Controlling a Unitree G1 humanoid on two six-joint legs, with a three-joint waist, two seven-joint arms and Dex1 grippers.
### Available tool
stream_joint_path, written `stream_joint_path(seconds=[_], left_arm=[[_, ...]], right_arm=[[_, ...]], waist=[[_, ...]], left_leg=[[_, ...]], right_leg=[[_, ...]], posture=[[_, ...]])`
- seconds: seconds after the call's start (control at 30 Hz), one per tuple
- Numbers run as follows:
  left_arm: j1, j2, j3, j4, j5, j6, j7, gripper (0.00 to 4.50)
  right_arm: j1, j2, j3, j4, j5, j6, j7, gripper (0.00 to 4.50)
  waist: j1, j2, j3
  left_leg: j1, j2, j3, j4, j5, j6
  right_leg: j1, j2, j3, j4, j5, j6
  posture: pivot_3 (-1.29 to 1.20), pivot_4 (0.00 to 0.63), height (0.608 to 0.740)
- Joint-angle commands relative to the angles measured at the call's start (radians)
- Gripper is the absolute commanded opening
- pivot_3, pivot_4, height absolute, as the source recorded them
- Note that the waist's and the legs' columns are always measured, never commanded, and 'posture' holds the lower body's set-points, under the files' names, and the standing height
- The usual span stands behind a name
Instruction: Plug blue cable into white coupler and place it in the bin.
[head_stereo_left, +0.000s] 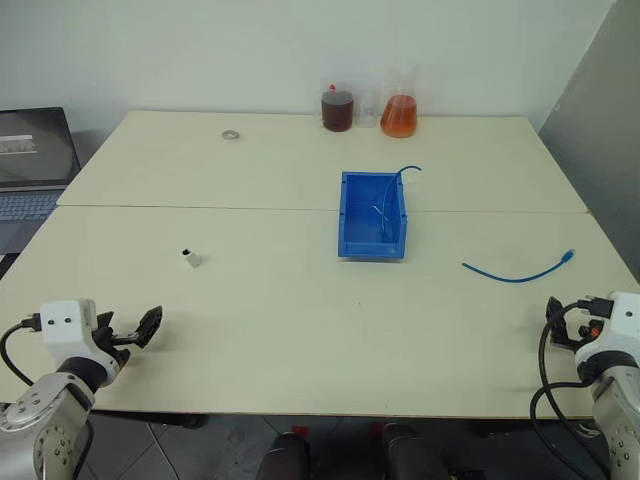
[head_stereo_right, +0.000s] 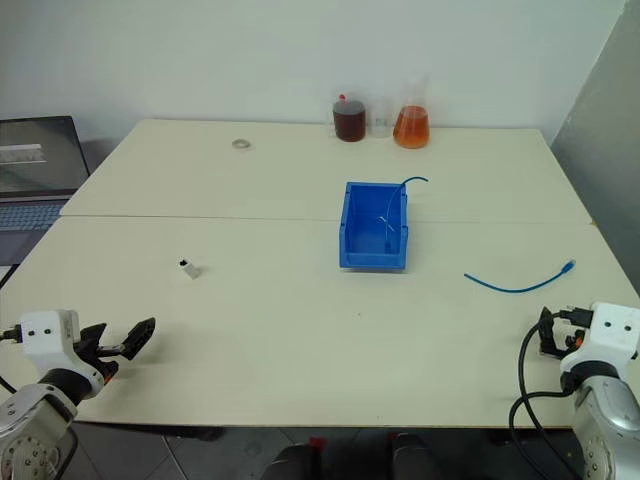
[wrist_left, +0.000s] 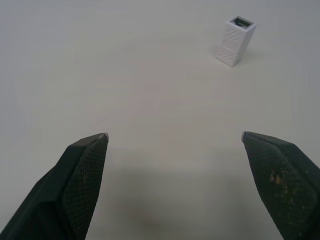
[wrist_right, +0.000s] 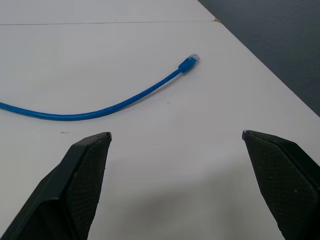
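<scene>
Both grippers hover spread and empty over the near table edge: the left gripper (wrist_left: 175, 137) faces the white coupler (wrist_left: 235, 41), upright with its dark socket on top; the right gripper (wrist_right: 176, 134) faces the blue cable (wrist_right: 100, 111), curved, lying loose. Bare cream table (head_stereo_left: 280, 330) surrounds them; the bin (head_stereo_left: 372, 216) sits mid-table, holding another cable.

Cream table (head_stereo_left: 300, 330), white wall (head_stereo_left: 200, 50)
</scene>
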Motion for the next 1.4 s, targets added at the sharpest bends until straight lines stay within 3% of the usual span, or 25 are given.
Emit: stream_joint_path(seconds=[0.03,0.5,1.0,1.2,1.4], left_arm=[[-0.014,-0.006,-0.003,0.004,0.024,-0.037,0.002,4.5],[0.013,-0.05,0.039,-0.021,0.039,-0.055,0.054,4.5],[-0.018,-0.032,-0.01,-0.03,0.061,-0.063,0.009,4.5],[-0.023,0.051,-0.149,-0.148,0.031,-0.019,-0.163,4.5],[-0.264,0.176,-0.332,-0.239,-0.069,0.08,-0.376,4.5]], right_arm=[[0.003,0.018,-0.005,-0.04,0.001,-0.013,-0.01,4.46],[0.012,0.08,0.018,-0.017,-0.072,-0.048,-0.065,4.46],[-0.025,0.088,0.03,0.011,-0.098,-0.072,-0.074,4.46],[-0.061,0.143,-0.024,-0.01,-0.076,-0.033,-0.142,4.46],[-0.141,0.109,-0.015,0.038,-0.062,-0.013,-0.115,4.46]], waist=[[0.001,0.0,0.0],[0.006,0.0,0.0],[0.009,-0.001,-0.001],[0.01,-0.001,-0.001],[0.01,0.0,-0.001]], left_leg=[[0.0,0.0,0.0,0.0,0.0,0.0],[0.0,0.0,0.0,0.0,0.0,0.0],[0.0,0.0,0.0,0.0,0.0,0.0],[0.0,0.0,0.0,0.0,0.0,0.0],[0.0,0.0,0.0,0.002,0.001,0.0]], right_leg=[[0.0,0.0,0.0,0.0,0.0,0.0],[0.0,-0.001,0.001,0.001,0.0,0.0],[0.0,-0.001,0.0,0.001,0.0,0.0],[0.0,0.0,0.0,0.001,0.001,-0.001],[0.001,0.004,0.0,0.002,0.003,-0.005]], posture=[[0.0,0.15,0.74],[0.0,0.15,0.74],[0.0,0.15,0.74],[0.0,0.15,0.74],[0.0,0.15,0.74]])
